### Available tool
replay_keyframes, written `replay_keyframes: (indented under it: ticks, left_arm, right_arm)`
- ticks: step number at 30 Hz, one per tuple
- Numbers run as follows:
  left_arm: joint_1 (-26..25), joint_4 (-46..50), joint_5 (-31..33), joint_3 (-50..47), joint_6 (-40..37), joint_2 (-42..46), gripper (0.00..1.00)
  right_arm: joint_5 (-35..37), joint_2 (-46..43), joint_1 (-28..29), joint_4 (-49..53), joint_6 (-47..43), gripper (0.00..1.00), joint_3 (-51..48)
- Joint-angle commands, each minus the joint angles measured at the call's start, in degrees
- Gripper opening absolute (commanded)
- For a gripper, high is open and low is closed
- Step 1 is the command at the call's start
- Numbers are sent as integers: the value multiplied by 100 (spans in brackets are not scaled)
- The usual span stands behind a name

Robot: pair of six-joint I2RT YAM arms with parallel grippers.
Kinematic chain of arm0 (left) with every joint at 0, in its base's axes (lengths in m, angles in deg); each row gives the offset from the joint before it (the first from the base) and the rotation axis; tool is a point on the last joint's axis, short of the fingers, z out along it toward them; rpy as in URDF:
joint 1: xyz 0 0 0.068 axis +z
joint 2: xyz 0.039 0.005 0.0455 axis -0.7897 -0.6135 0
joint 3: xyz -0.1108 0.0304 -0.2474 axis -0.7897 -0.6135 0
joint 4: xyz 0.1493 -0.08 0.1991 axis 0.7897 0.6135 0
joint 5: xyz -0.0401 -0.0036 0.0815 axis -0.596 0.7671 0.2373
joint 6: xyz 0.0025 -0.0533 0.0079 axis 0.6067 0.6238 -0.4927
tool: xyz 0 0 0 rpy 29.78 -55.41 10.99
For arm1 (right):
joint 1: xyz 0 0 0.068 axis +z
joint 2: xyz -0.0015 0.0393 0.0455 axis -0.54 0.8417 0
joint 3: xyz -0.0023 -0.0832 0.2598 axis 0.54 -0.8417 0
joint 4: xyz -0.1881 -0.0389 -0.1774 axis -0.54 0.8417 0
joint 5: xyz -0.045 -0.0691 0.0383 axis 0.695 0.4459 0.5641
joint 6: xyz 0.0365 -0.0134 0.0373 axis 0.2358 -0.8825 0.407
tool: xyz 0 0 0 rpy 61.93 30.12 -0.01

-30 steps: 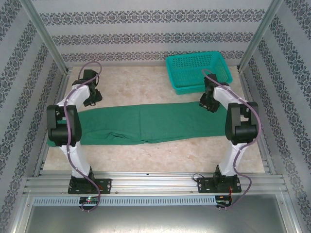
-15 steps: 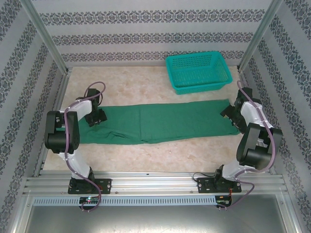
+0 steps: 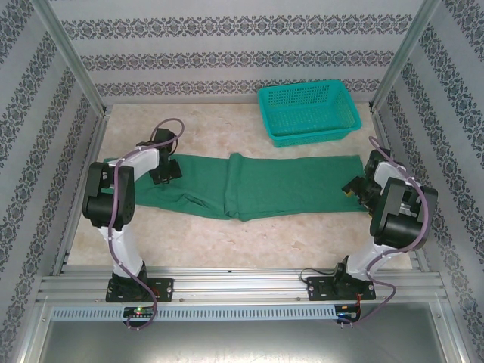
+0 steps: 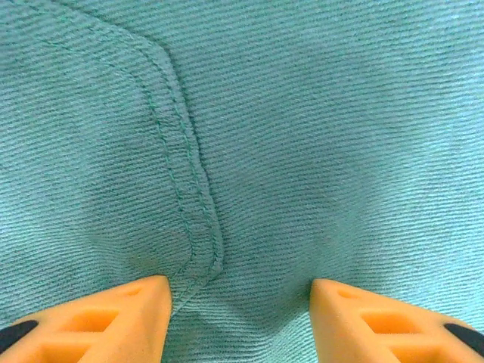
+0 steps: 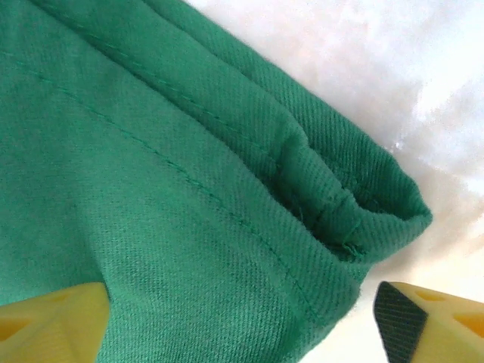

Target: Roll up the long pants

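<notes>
The long pants (image 3: 287, 189) lie stretched left to right across the table, dark green, with a raised fold near their middle. My left gripper (image 3: 165, 168) sits on their left part. In the left wrist view it (image 4: 240, 321) is open, and its orange fingertips (image 4: 128, 314) press down on the cloth beside a curved pocket seam (image 4: 189, 204). My right gripper (image 3: 354, 189) is at the right end. In the right wrist view it (image 5: 242, 325) is open, and the hem corner (image 5: 363, 227) lies between its spread fingers.
A teal mesh basket (image 3: 306, 113) stands at the back right, just beyond the pants. Metal frame rails and patterned walls close in the table (image 3: 227, 128) on three sides. Bare tabletop lies in front of the pants and at the back left.
My left gripper slid right along the cloth, bunching it into a fold near the middle. My right gripper swung from beside the basket out to the right hem and lowered there.
</notes>
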Motion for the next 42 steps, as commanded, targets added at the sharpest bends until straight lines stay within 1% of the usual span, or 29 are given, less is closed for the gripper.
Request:
replay_keyframes:
  ticks: [1,3,5,7,9,11,12,13,16,20,21,22,24,25,27,29,33,35,38,40,42]
  left_arm:
    - [-34,497,109,-403,170,291,55]
    - [66,630,327,-487,196,467,58]
    - [275,658,286,-595,197,586,58]
    - [545,628,100,-739,230,682,58]
    - [739,512,-105,-884,250,815,58]
    - [789,545,-51,-863,233,888,58]
    - [793,582,-14,-828,215,908,57]
    - [795,626,25,-793,225,963,57]
    - [838,615,241,-860,342,1271,56]
    - [897,533,145,-840,294,1414,57]
    - [897,526,111,-787,279,1386,57]
    - [897,502,59,-759,288,1364,56]
    - [901,422,12,-734,367,1375,56]
    - [906,354,-37,-750,409,1400,56]
    - [915,247,-159,-726,458,1404,56]
    - [924,164,-307,-678,471,1353,56]
    - [1024,77,-482,-534,454,1279,55]
    - [1199,-3,-533,-535,539,1375,55]
    - [1635,-190,-798,-614,706,1577,55]
    - [1923,-223,-963,-627,757,1660,55]
    - [2139,-257,-1048,-675,806,1756,55]
  right_arm:
    - [113,50,-59,-43,-47,90,-65]
    - [224,38,-59,-18,-66,89,-50]
    - [280,58,-83,-45,-94,89,-38]
    - [325,126,-113,-62,-126,81,2]
    - [426,178,-118,-90,-137,76,33]
    - [530,225,-151,-182,-124,41,19]
    - [540,249,-191,-233,-106,17,8]
    - [643,271,-207,-199,-46,0,16]
    - [876,50,-345,-296,85,0,-161]
    - [1200,-599,-482,-322,103,0,-324]
    - [1119,-745,-483,-363,104,0,-347]
    - [862,-967,-448,-538,88,0,-438]
    - [601,-1431,-226,-634,227,0,-499]
    - [475,-1651,15,-644,219,0,-461]
    - [602,-2010,657,-406,263,0,-251]
    - [724,-2345,1508,-206,243,0,37]
    - [677,-2512,2962,-1,429,0,501]
    - [694,-2295,3814,104,543,0,844]
    - [799,-1714,4856,270,597,0,1537]
    - [837,-1238,5429,357,563,0,2074]
    - [781,-675,5879,471,524,0,2708]
